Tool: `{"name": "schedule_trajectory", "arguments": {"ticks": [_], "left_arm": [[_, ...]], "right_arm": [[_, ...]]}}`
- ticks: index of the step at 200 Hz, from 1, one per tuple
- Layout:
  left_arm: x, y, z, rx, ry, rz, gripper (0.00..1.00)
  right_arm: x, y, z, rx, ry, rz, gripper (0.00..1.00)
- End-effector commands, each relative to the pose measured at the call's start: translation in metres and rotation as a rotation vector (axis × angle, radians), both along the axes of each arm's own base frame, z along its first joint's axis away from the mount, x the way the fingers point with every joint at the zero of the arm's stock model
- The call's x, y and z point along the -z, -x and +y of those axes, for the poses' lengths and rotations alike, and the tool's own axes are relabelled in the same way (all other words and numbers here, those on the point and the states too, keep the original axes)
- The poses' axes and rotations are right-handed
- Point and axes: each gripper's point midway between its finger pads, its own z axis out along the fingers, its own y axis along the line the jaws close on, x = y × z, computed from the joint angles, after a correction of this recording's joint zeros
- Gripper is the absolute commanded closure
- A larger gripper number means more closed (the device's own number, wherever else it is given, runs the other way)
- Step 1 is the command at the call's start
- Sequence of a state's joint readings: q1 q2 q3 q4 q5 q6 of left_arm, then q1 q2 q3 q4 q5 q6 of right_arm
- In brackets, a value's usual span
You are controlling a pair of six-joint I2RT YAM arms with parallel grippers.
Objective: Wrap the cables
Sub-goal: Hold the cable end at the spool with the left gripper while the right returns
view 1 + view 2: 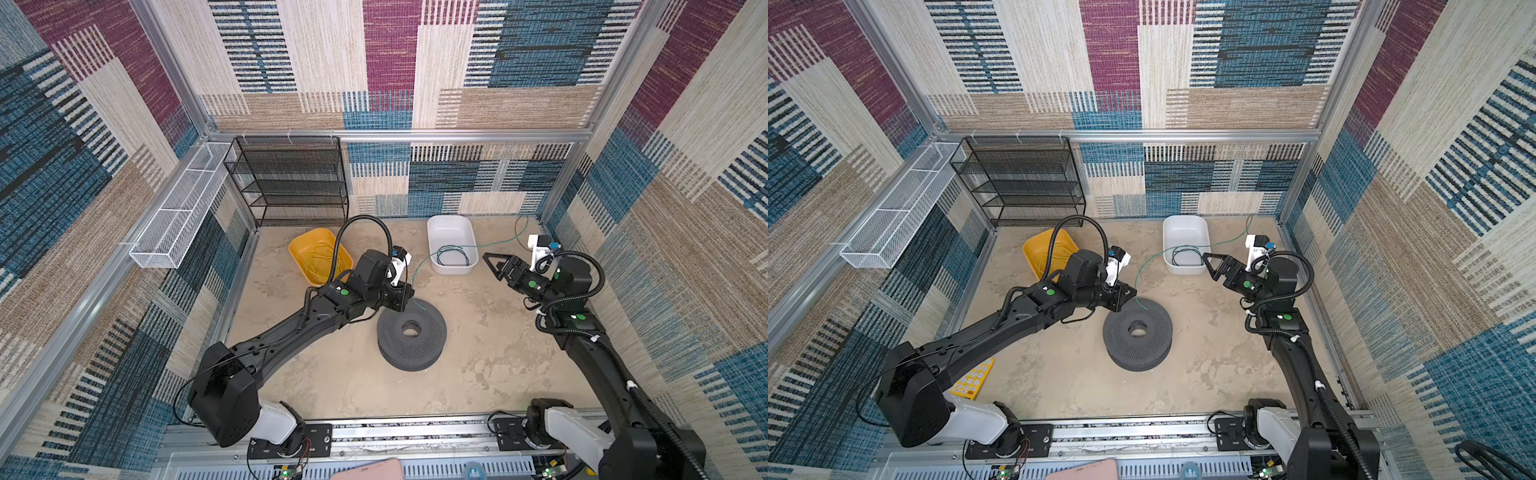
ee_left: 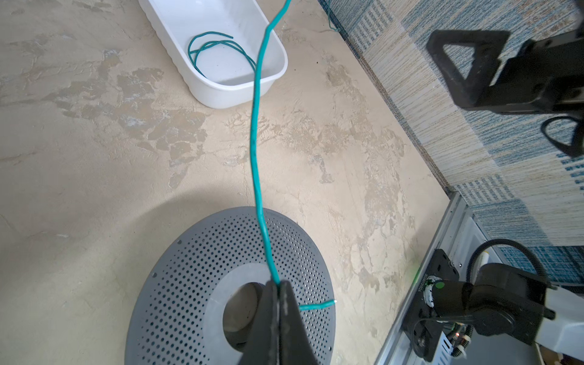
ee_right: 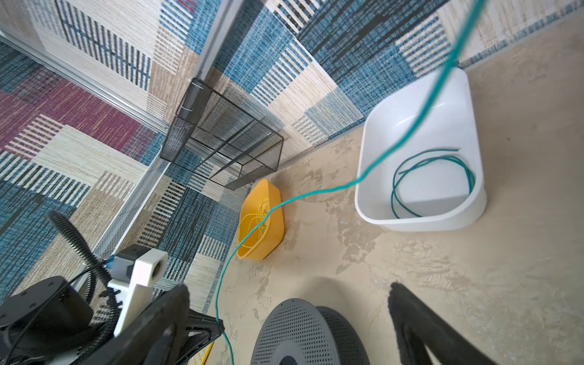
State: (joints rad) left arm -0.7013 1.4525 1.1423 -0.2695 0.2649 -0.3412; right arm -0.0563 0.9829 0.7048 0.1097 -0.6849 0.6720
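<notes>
Left wrist view | left pincer (image 2: 278,286) was clamped on thin teal-green cable (image 2: 254,142) over grey perforated spool (image 2: 189,284) | right pincer (image 1: 490,266) stood wide apart, empty

The left arm (image 1: 291,336) reaches from its base at the near edge forward and toward the middle, stretched long and low over the surface. Its wrist bends so that the left gripper (image 2: 279,286) points down and to the right. The jaws are pinched tight together on the cable (image 2: 254,151), which runs out from between their tips.

The right arm (image 1: 590,357) rises from its base at the near right and runs back along the right side. It folds at the elbow, and the right gripper (image 1: 493,266) points left toward the middle, held above the surface. Its jaws stand wide apart and hold nothing. The two grippers are well apart.
</notes>
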Motion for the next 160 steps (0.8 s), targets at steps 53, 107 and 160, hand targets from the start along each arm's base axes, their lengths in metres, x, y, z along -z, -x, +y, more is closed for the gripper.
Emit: {"name": "schedule_trajectory", "arguments": {"ticks": [53,107,160], "left_arm": [[-0.020,-0.012,-0.003,-0.036,0.059,-0.045,1.00],[-0.031,-0.010,-0.003,-0.023,0.075,-0.068,1.00],[-0.025,-0.008,-0.008,0.017,0.081,-0.023,1.00]], "right_arm": [[-0.058,-0.006,-0.051,0.339,0.067,-0.168,0.00],[-0.045,-0.002,0.026,-0.039,0.082,-0.216,0.53],[0.029,0.023,0.115,-0.318,0.161,-0.129,0.78]]}}
